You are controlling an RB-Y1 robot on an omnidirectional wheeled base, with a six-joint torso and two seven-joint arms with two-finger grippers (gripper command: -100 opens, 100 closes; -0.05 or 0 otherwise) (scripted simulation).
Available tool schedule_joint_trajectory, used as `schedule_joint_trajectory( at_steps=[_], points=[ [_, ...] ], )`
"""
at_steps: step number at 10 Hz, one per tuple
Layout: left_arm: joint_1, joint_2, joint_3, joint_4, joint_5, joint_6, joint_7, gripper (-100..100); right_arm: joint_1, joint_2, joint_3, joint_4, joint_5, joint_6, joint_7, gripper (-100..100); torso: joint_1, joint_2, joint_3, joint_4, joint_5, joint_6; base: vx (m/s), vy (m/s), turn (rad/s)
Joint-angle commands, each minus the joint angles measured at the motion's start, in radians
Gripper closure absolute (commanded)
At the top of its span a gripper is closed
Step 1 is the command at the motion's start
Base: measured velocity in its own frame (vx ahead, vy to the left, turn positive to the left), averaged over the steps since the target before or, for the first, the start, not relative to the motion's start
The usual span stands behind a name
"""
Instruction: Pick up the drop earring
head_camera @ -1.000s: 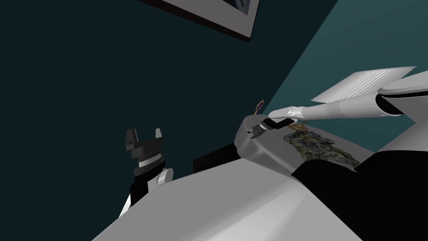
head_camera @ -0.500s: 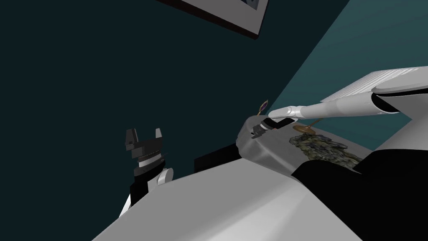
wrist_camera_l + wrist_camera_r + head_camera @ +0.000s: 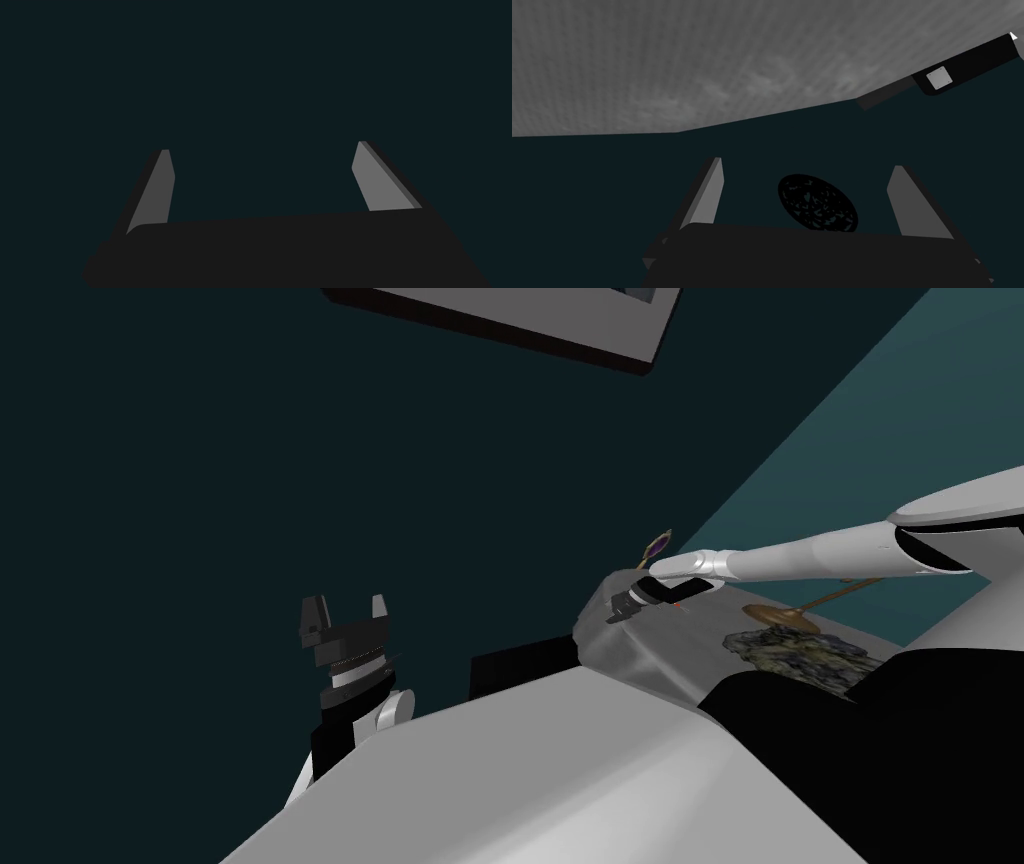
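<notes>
The drop earring (image 3: 656, 549), gold with a purple stone, stands up at the far edge of a grey tabletop (image 3: 650, 638). My right gripper (image 3: 613, 613) hangs over the table's left end, a little below and left of the earring and apart from it. In the right wrist view the right gripper (image 3: 807, 164) is open with nothing held; beyond its fingers (image 3: 708, 192) lie a dark wall, a black speckled oval (image 3: 817, 202) and the grey surface (image 3: 712, 65). My left gripper (image 3: 347, 600) is raised at the lower left, and the left wrist view shows this gripper (image 3: 262, 146) open and empty.
On the table right of my arm stand a brass stand (image 3: 785, 613) with a thin slanted stem and a mottled, rock-like lump (image 3: 800, 650). A framed picture (image 3: 520, 318) hangs on the dark wall above. A black block (image 3: 520, 663) sits below the table's left end.
My head view has swung, so the table's things and the picture frame slid right. The right gripper stayed at the table's left end, still open. The left arm has not moved.
</notes>
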Motion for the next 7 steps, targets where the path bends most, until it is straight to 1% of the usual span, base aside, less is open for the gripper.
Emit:
schedule_joint_trajectory(
  at_steps=[1,5,6,7],
  points=[
    [0.000,0.000,0.000,0.000,0.000,0.000,0.000,0,0.000,0.000,0.000,0.000,0.000,0.000,0.000,100,0.000,0.000,0.000,0.000,0.000,0.000,-0.008,-0.002,0.000],
    [0.000,0.000,0.000,0.000,0.000,0.000,0.000,0,-0.002,-0.003,-0.003,-0.001,0.003,0.000,0.007,100,0.001,-0.005,-0.003,-0.002,0.000,0.003,-0.001,-0.001,0.010],
    [0.000,0.000,0.000,0.000,0.000,0.000,0.000,0,-0.002,-0.003,-0.003,-0.001,0.003,0.000,0.008,0,0.001,-0.005,-0.004,-0.002,0.000,0.004,0.000,0.000,0.000],
    [0.000,0.000,0.000,0.000,0.000,0.000,0.000,0,0.007,-0.001,-0.005,0.001,-0.002,0.001,0.000,100,0.000,-0.005,-0.004,-0.002,0.000,0.004,0.012,0.007,-0.267]
  ],
)
